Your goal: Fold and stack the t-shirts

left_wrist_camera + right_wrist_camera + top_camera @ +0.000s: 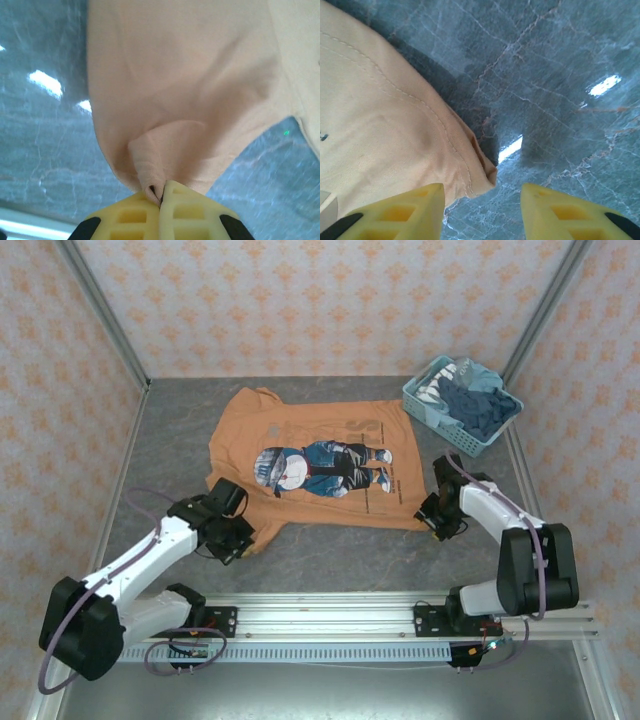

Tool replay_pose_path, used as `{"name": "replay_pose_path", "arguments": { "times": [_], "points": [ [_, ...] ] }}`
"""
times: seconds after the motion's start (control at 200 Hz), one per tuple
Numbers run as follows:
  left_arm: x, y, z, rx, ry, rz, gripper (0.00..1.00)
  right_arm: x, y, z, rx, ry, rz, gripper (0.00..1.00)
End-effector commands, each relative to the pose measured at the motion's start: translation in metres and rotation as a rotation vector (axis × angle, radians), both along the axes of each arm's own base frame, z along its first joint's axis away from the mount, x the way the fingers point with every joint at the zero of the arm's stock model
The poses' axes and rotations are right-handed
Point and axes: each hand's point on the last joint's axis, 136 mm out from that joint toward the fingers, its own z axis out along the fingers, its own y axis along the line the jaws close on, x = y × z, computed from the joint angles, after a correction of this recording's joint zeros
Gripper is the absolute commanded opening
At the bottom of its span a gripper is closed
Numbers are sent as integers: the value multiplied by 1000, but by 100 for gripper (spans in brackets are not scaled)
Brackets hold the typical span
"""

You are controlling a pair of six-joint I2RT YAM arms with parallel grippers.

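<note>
Left gripper (161, 196) is clamped shut on a pinch of the orange-tan cloth t-shirt (300, 430) at its near left corner. The shirt lies flat, print up, mid grey marble-look table (330, 560). Right gripper (482, 195) has its jaws apart, the near right hem corner poking between them, nothing gripped. Worry: that corner sits close to one finger, so closing could miss it, and a one-sided lift would skew the fold. Dark blue and pale tees (485, 408) wait in the light-blue plastic lattice basket (422, 405), far right.

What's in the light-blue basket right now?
Crumpled dark blue cloth fills the basket, with a pale piece at its far rim. Anything beneath is covered; garment count unclear.
</note>
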Motion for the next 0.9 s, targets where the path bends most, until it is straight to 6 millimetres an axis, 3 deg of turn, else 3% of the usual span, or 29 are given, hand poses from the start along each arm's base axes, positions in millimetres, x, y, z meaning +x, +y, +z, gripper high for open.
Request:
{"name": "replay_pose_path", "arguments": {
  "times": [0.0, 0.085, 0.16, 0.29, 0.46, 0.636, 0.751, 0.896],
  "points": [
    [-27, -2, -3, 11, 77, -51, 0, -8, -3, -10, -7, 34, -24, 38],
    [-34, -9, 0, 8, 87, -104, 0, -12, -3, -17, -6, 49, -31, 31],
    [-42, -15, 4, 11, 96, -166, 0, -12, -3, -20, -9, 54, -30, 18],
    [-52, -35, 17, -19, 78, -326, 0, -15, -10, -11, -46, 55, 9, 0],
    [-65, -44, 38, 66, 21, -537, 0, -41, -24, 15, -125, 88, 98, 0],
    [-70, -53, 47, 89, -52, -575, 0, -52, 0, 30, -32, 80, 71, 0],
    [-57, -45, 52, 159, -108, -530, 0, -45, 5, 32, -6, 63, 5, 0],
    [-22, -39, 66, 225, -181, -441, 0, -26, 2, 37, -22, 46, -55, 0]
  ]
}}
